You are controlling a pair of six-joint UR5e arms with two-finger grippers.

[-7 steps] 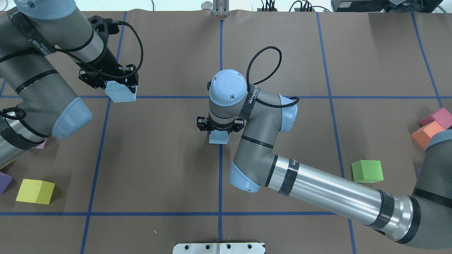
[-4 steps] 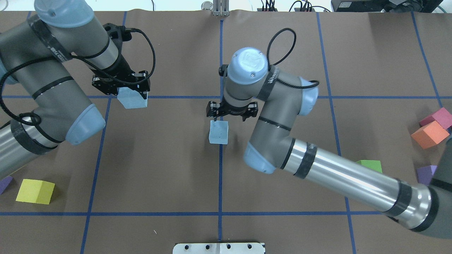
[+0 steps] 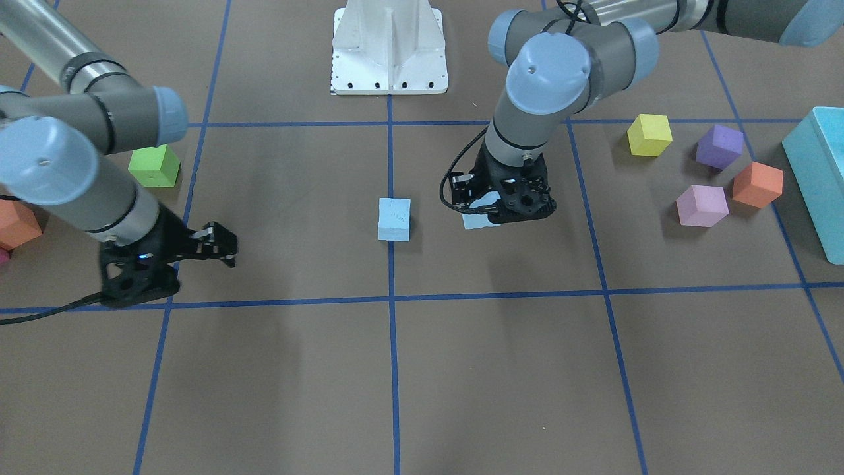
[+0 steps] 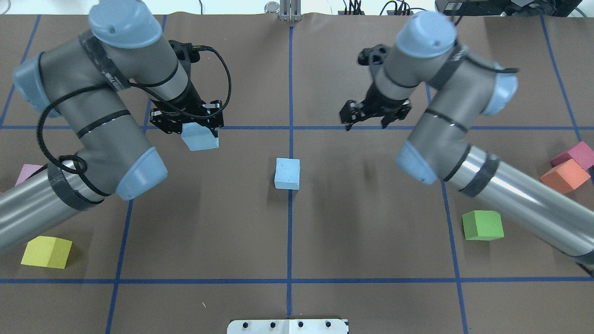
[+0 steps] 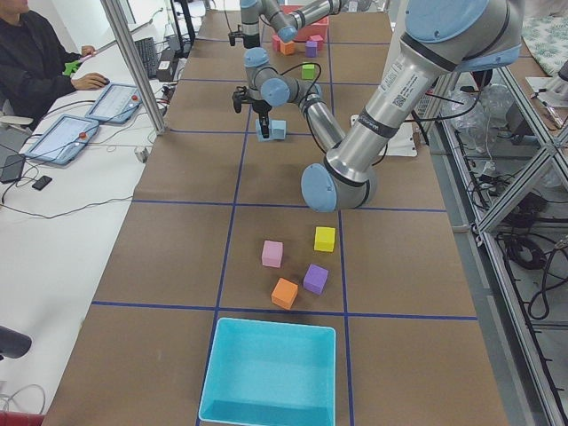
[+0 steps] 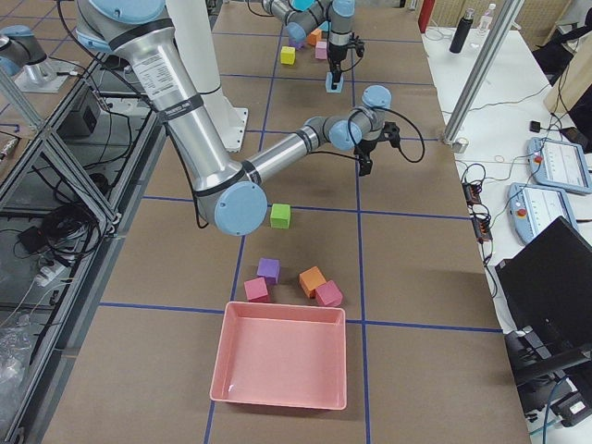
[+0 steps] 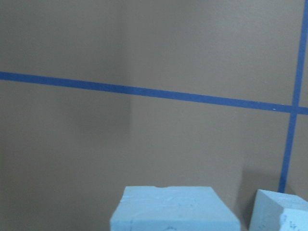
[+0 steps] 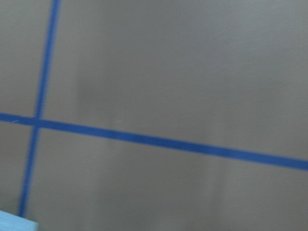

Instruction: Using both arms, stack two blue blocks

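One pale blue block [image 4: 287,173] rests alone on the centre blue tape line; it also shows in the front view [image 3: 394,219]. My left gripper [image 4: 198,132] is shut on the second blue block [image 4: 201,139] and holds it above the table, left of the resting block. The front view shows the left gripper [image 3: 504,204] with that block [image 3: 476,220] under it. The left wrist view has the held block [image 7: 173,209] at the bottom and the resting block [image 7: 281,211] at the bottom right. My right gripper [image 4: 370,124] is open and empty, raised to the far right of the resting block.
A yellow cube [image 4: 46,251] and a pale pink cube [image 4: 28,172] lie at the left. A green cube [image 4: 482,225], an orange cube [image 4: 561,176] and a magenta cube [image 4: 575,155] lie at the right. A turquoise bin [image 3: 817,171] stands past the left end.
My right gripper has let go of the centre block and moved up and away to the far right. My left gripper has carried its block to the right, toward the centre.
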